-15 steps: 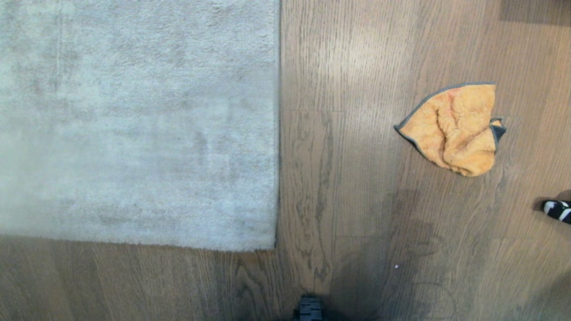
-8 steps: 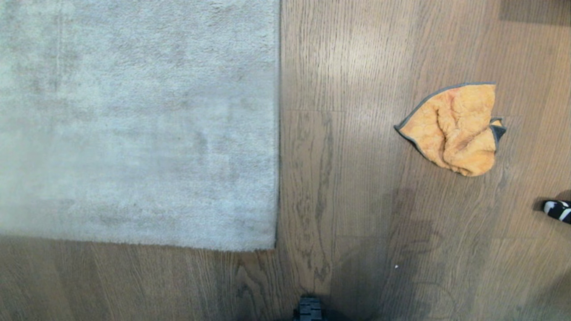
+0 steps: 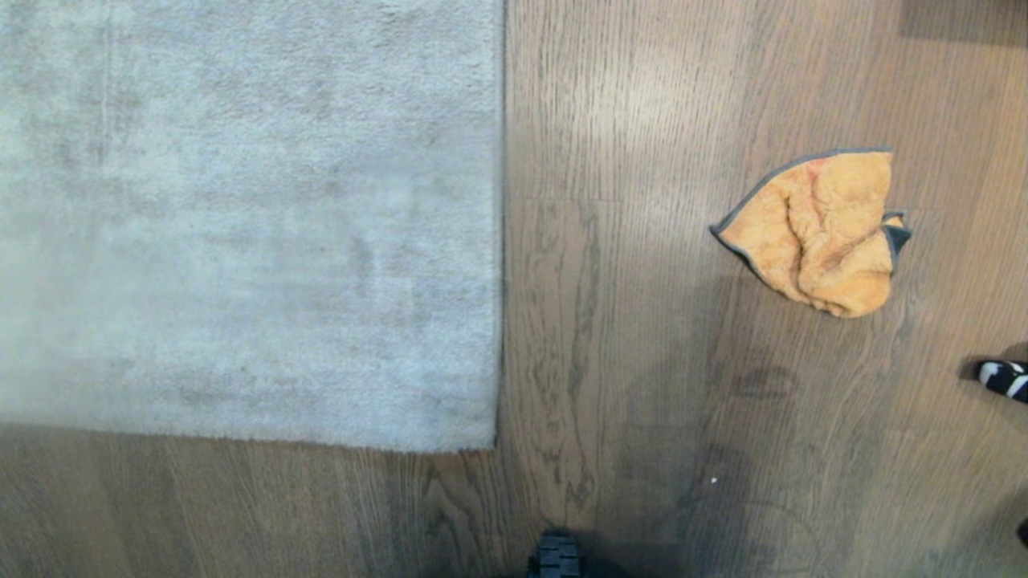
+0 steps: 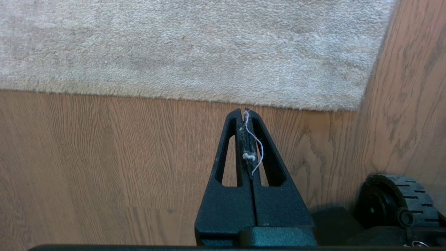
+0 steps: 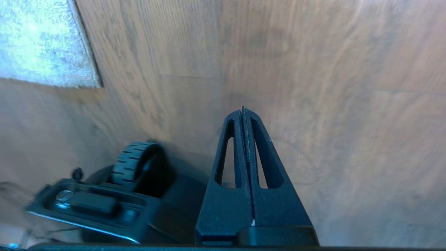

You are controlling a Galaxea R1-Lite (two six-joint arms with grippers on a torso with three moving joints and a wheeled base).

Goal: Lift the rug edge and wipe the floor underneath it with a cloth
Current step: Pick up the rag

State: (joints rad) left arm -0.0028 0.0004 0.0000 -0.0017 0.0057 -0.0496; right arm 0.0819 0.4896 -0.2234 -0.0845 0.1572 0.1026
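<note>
On the floor (image 3: 642, 321), well to the right of the rug, the cloth (image 3: 815, 233) is seen lying crumpled, untouched. The rug edge (image 3: 499, 241) lies flat against the planks, so neither lifting nor wiping is yet begun. The right gripper (image 5: 243, 111) is held above bare wood with its jaws pressed together on nothing; the left gripper (image 4: 243, 112) is parked near the rug's near border, likewise clenched, with only stray fibres caught between its fingers. The cloth is probably to be fetched first: the right jaws should be parted before descent, and a raised fold should be pinched rather than the flat trim, so that the terry is gathered securely.
</note>
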